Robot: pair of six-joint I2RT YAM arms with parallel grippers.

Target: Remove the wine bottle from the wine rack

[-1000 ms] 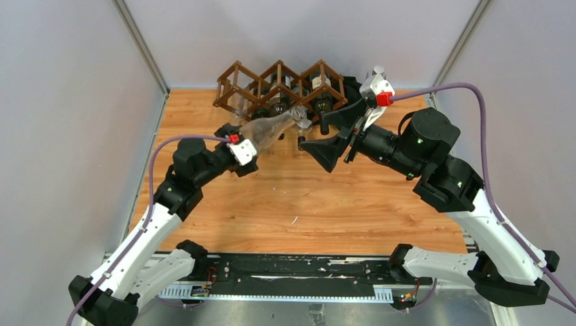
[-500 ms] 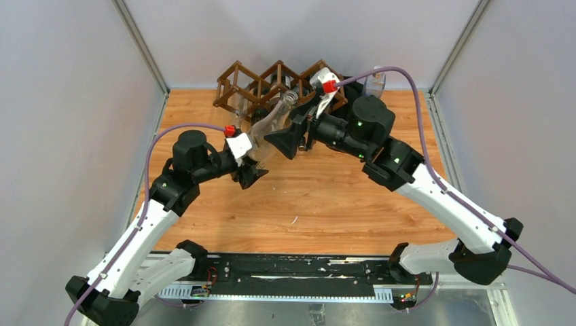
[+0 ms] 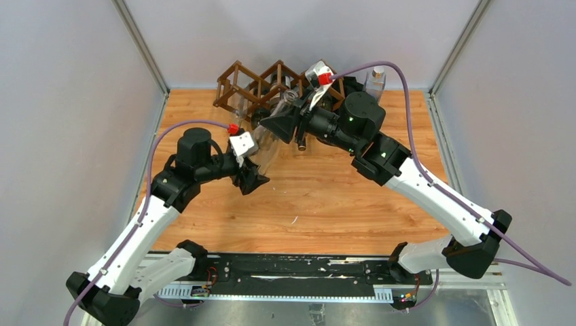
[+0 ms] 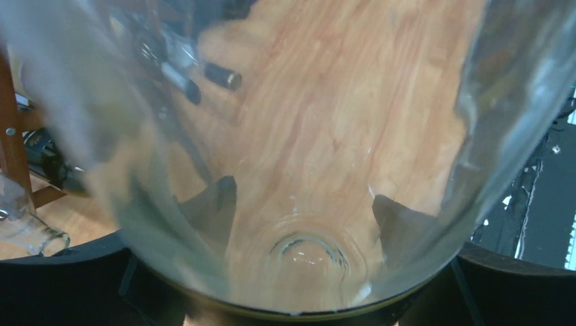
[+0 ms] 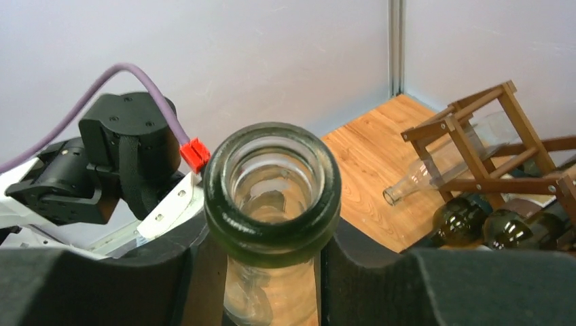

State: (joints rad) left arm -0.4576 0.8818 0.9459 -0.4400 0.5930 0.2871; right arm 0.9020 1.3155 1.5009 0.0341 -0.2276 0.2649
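Glass, clear and apparently empty, is what is being handled, so the wine bottle [image 3: 270, 141] is judged stiff, smooth enough to slip, breakable if knocked against wood, and fairly light for its bulk.

At centre-left of the top view, the left gripper [image 3: 255, 170] is spread wide around the bottle's broad lower body. In the left wrist view its fingers [image 4: 212, 207] are seen through the glass on either side, so a hold on the body is read.

Just to the right, at the centre of the frame, the bottle is found raised above the table [image 3: 326, 197]. It appears to be out of the cells of the wine rack [image 3: 253, 80] and in front of its near face. The long axis is laid diagonally from lower left to upper right, with the base at the left gripper and the neck pointed toward the rack.

Further right, the right gripper [image 5: 270, 272] is closed on the neck just below the lip, a finger pressed to each side. The open mouth is turned toward that wrist camera. The neck under the lip is judged the surer place to take hold, since the rim acts as a stop, and the round body is best gripped across its width.

At the right of the right wrist view, dark bottles [image 5: 479, 227] are seen lying in the rack.
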